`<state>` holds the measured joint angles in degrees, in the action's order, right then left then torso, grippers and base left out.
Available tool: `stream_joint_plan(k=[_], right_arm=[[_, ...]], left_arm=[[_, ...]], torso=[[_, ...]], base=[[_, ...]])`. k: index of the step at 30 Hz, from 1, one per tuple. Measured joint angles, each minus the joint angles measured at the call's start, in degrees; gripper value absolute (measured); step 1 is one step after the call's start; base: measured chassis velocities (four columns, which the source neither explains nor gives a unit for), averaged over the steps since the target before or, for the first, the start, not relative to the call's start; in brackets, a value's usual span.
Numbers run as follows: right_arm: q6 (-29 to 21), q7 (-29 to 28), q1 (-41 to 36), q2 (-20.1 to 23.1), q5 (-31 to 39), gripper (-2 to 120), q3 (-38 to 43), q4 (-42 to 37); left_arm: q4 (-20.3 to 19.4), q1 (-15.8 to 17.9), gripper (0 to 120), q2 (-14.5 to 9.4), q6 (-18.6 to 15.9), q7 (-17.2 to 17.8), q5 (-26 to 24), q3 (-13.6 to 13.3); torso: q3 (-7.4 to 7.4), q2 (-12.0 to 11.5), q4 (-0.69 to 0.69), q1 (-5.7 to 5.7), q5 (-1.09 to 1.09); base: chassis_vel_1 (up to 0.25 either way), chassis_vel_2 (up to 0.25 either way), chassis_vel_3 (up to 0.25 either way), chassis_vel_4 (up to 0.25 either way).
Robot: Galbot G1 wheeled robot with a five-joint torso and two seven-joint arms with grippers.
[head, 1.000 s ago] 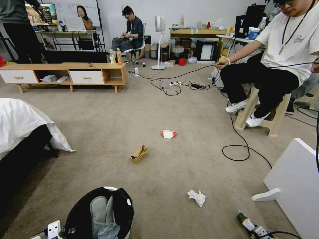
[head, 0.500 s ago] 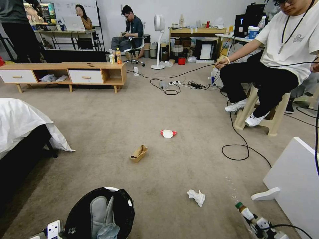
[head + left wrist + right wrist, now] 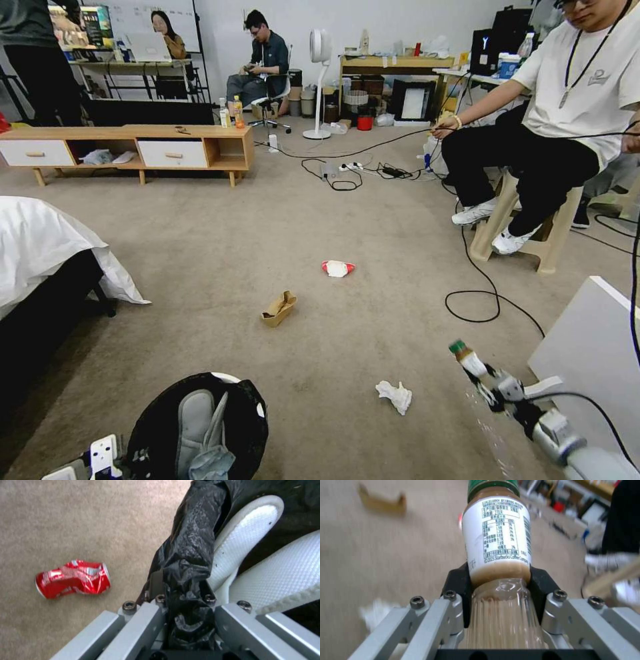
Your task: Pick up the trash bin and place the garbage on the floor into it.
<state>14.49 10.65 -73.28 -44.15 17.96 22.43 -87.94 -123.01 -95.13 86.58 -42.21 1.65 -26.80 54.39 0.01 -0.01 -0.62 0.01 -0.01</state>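
Holding the trash bin (image 3: 200,427) by its bag-lined rim, the left gripper (image 3: 181,590) is clamped on the black plastic.

Gripped between the right gripper's (image 3: 500,580) closed fingers, a clear plastic bottle (image 3: 496,537) with a white label and green cap points forward, raised off the floor (image 3: 267,227). A crumpled white tissue (image 3: 395,395) lies on the carpet between bin and bottle. Farther ahead lie tan folded cardboard (image 3: 279,308) and a red-and-white packet (image 3: 338,268). A crushed red can (image 3: 73,578) lies beside the left fingers.
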Motion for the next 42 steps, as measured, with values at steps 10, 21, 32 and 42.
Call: stream_joint_plan(k=[10, 21, 32, 42], right_arm=[[-6.0, -9.6, 11.3, 3.5, 13.1, 30, -13.4, -17.4], [-10.9, -14.7, 22.2, 4.7, 24.0, 29, -27.1, -28.6], [-10.5, -15.5, 34.9, 0.5, 28.8, 29, -40.9, -29.6], [-10.3, -15.8, 46.7, -6.5, 30.9, 29, -57.2, -24.9]], left_arm=[[-0.1, 1.4, 2, -1.9, 0.0, 1.4, -3.5, 0.7], [-1.3, 3.1, 1, -4.0, 0.0, 2.9, -7.3, 0.4], [-1.6, 3.9, 1, -5.1, 0.0, 3.0, -7.8, -0.9], [-2.0, 4.2, 1, -5.6, 0.0, 2.9, -7.7, -0.9]], torso=[[0.0, 0.0, 0.02, 0.0, 0.0], [0.0, 0.0, -0.02, 0.0, -0.01], [0.0, 0.0, 0.0, 0.0, -0.01], [0.0, 0.0, -0.01, 0.0, 0.0]], base=[[0.0, 0.0, 0.0, 0.0], [0.0, 0.0, 0.0, 0.0], [0.0, 0.0, 0.0, 0.0], [0.0, 0.0, 0.0, 0.0]])
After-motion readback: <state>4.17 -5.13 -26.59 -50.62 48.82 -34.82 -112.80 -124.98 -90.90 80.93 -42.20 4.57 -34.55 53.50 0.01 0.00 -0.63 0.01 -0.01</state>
